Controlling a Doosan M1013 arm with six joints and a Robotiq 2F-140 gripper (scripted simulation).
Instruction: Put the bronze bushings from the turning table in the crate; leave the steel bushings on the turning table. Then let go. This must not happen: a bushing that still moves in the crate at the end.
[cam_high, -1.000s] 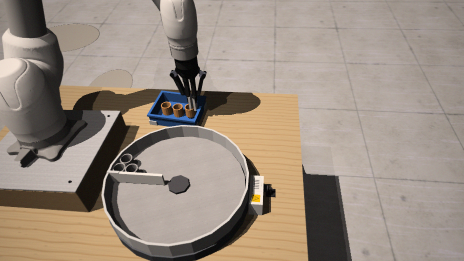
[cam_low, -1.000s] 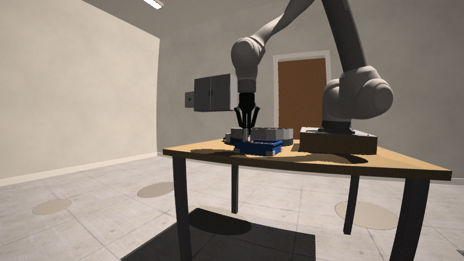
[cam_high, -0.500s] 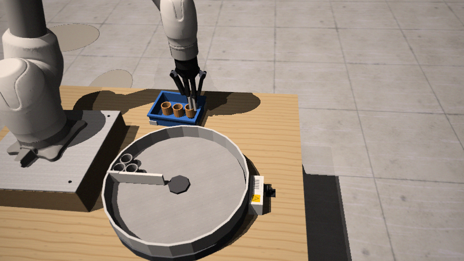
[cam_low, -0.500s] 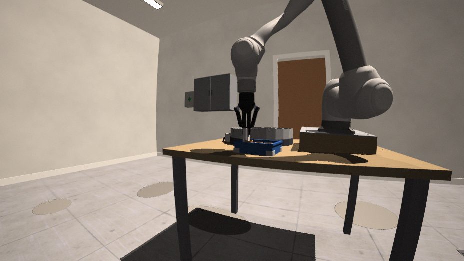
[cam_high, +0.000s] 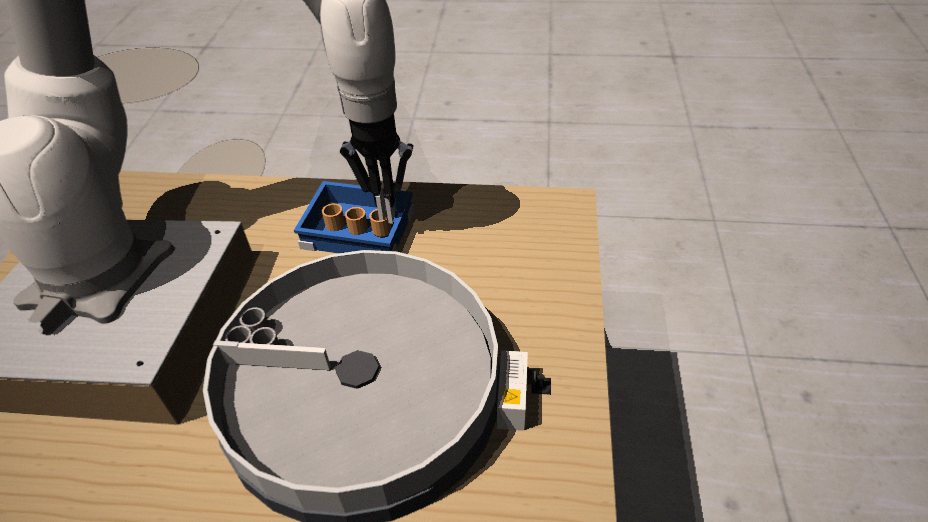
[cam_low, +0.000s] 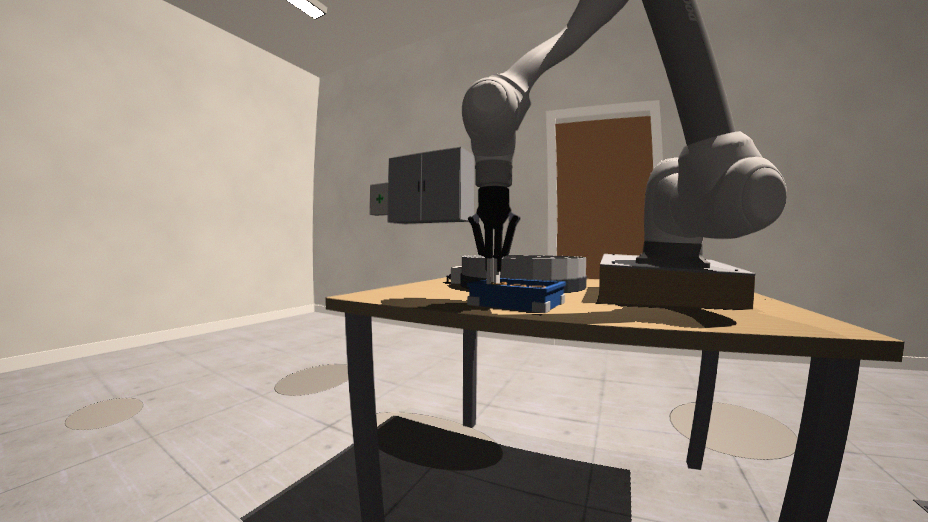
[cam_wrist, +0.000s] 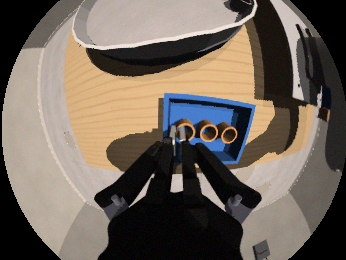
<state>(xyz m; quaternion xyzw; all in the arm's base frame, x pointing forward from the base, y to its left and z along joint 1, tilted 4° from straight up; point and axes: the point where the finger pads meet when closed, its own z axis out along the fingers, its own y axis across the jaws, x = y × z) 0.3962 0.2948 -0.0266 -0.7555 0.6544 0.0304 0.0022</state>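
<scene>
Looking from the top, we see three upright bronze-coloured cylindrical bushings in the blue rectangular crate, and three grey steel bushings on the round grey turning table. The exterior view shows us narrow fingers reaching into the crate. By wrist view, we pinch an end bronze bushing's wall.
</scene>
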